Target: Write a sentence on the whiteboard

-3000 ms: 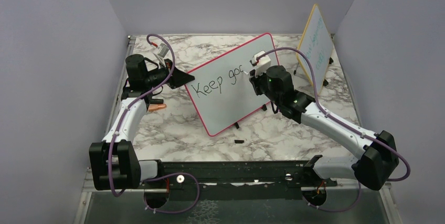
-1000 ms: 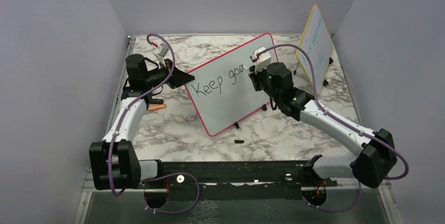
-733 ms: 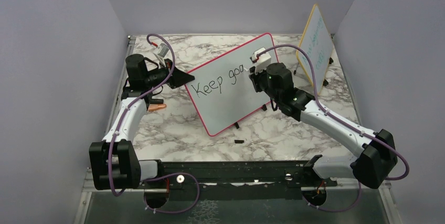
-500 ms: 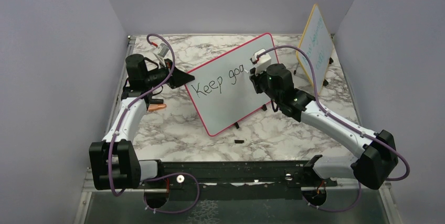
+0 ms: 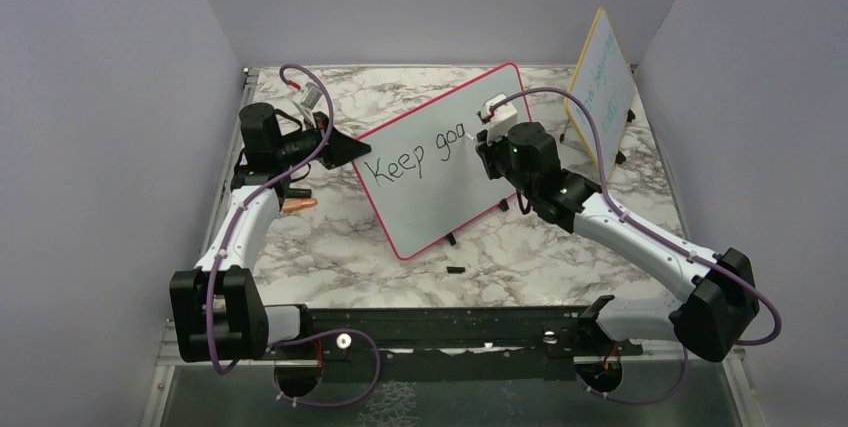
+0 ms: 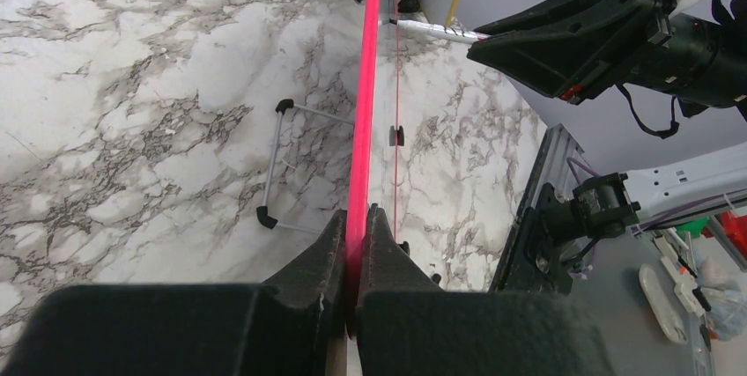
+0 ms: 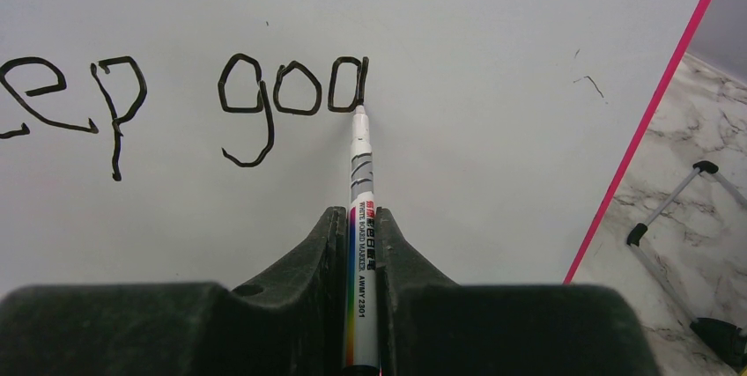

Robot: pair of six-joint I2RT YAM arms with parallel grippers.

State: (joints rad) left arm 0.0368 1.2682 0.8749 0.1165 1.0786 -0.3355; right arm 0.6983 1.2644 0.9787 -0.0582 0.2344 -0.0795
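The whiteboard (image 5: pixel 440 162) with its pink-red frame stands tilted in the middle of the marble table, with "Keep goa" (image 5: pixel 415 152) written on it in black. My left gripper (image 5: pixel 345 150) is shut on the board's left edge; in the left wrist view the pink frame (image 6: pixel 363 85) runs up from between its fingers (image 6: pixel 321 248). My right gripper (image 7: pixel 360 217) is shut on a white marker (image 7: pixel 361 182). The marker's tip touches the board at the foot of the letter "a" (image 7: pixel 346 85). The written words (image 7: pixel 264 94) fill the upper left of the right wrist view.
A smaller yellow-framed board (image 5: pixel 600 72) with teal writing stands at the back right. A small black piece (image 5: pixel 455 270) lies on the table in front of the whiteboard. An orange object (image 5: pixel 298 204) lies by the left arm. Grey walls enclose the table on three sides.
Over the last three seconds the writing has grown from "Keep goc" to "Keep goa". In the last second the right gripper shifted only slightly; the left arm has not moved.
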